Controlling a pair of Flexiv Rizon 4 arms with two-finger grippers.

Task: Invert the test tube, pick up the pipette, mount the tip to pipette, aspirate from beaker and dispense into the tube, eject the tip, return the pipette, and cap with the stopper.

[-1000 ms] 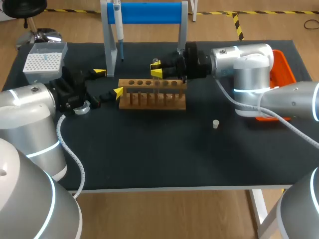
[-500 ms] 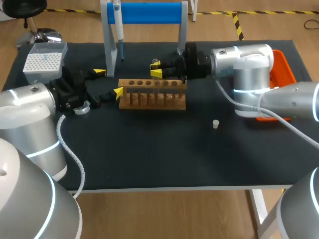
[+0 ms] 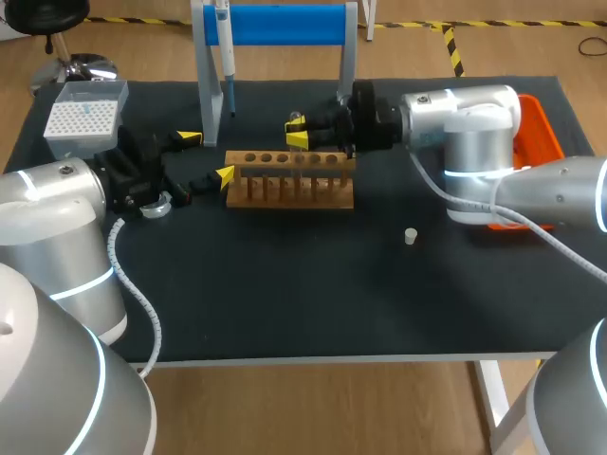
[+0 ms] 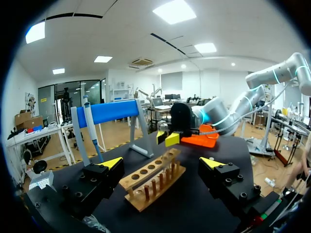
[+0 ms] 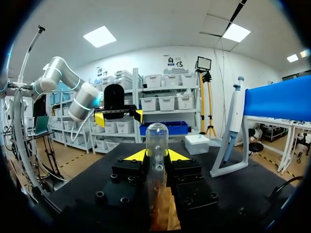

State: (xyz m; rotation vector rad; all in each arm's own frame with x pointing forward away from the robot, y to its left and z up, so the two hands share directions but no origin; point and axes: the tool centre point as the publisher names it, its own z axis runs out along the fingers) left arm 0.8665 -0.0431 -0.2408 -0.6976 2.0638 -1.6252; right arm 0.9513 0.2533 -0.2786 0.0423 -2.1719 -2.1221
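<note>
The clear glass test tube (image 5: pixel 156 141), its rounded end standing clear of the right gripper (image 5: pixel 156 156) clamped on it, sits in a hole of the wooden rack (image 3: pixel 292 177), the white pipette (image 3: pixel 224 47) hangs upright behind the rack, and the small white stopper (image 3: pixel 410 236) lies to the rack's right, nearer the robot.

L pincer (image 3: pixel 206 156) open, R pincer (image 3: pixel 298 131) clamped on tube (image 5: pixel 156 141)

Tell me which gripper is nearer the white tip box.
Left. The left gripper, open, is between the tip box and the end of the wooden rack. The right gripper is farther off, over the rack's middle, shut on the test tube.
</note>
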